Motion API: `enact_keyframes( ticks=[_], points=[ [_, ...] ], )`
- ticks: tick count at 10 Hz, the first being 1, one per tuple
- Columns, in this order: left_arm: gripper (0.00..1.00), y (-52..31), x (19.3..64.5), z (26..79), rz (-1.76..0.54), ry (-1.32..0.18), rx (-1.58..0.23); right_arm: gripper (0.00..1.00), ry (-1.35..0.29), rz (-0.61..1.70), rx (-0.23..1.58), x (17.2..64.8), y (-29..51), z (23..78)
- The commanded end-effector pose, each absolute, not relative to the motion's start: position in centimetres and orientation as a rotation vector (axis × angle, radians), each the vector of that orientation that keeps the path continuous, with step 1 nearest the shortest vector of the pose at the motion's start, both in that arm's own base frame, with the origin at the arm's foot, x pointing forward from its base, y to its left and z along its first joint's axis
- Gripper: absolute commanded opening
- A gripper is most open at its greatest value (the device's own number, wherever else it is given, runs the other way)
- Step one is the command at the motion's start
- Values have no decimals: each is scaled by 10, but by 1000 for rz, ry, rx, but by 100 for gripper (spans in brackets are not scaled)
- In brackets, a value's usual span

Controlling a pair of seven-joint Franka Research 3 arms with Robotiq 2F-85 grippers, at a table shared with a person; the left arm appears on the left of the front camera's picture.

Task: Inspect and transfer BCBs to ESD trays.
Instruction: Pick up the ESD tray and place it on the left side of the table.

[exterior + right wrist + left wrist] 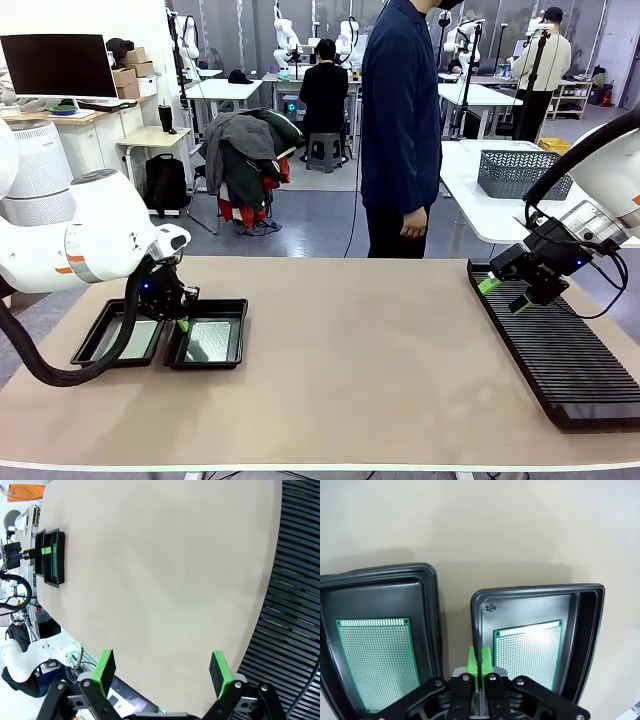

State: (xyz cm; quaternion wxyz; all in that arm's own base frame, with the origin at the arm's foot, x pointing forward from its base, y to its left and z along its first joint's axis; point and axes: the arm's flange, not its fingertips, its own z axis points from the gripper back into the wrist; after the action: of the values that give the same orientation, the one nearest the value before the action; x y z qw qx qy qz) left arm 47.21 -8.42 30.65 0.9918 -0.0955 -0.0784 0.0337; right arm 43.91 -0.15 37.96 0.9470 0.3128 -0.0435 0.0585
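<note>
I take the pair of black trays near the table's [360,370] left edge as my landmark. In the front view the left tray [118,334] and the right tray [208,343] sit side by side, rims nearly touching, each with its long side running away from me toward the far edge. A green board lies flat on the floor of each: one board [377,660] in the left tray, the other board [530,652] in the right tray, and each board's long axis follows its tray's long side. In my left wrist camera both boards show rows of small holes, and the right one catches a bright glare.

My left claw [182,322] hangs over the strip between the two trays, about midway along them. Its green pads [480,662] are pressed flat together with the right tray's left rim between them.

Far to the right of the trays, across the bare middle of the table, a long black ribbed rack [555,345] lies along the right edge, running front to back. My right claw [503,294] hovers over the rack's far end, and in its own camera the fingers [106,669] stand wide apart, empty. Beyond the table, well behind the trays, a person [402,130] in dark blue stands.
</note>
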Motion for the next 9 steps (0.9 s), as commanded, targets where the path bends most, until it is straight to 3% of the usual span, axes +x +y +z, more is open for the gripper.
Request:
enact_keyframes(
  ticks=[1,6,9],
  points=[
    [3,-86,477,305,60,-172,-175,100,-93,102,628,440,1,379],
    [3,-89,473,308,52,-148,-181,100,-93,102,628,440,1,379],
    [19,-94,475,315,53,-146,-158,100,-93,102,628,440,1,379]
  ],
)
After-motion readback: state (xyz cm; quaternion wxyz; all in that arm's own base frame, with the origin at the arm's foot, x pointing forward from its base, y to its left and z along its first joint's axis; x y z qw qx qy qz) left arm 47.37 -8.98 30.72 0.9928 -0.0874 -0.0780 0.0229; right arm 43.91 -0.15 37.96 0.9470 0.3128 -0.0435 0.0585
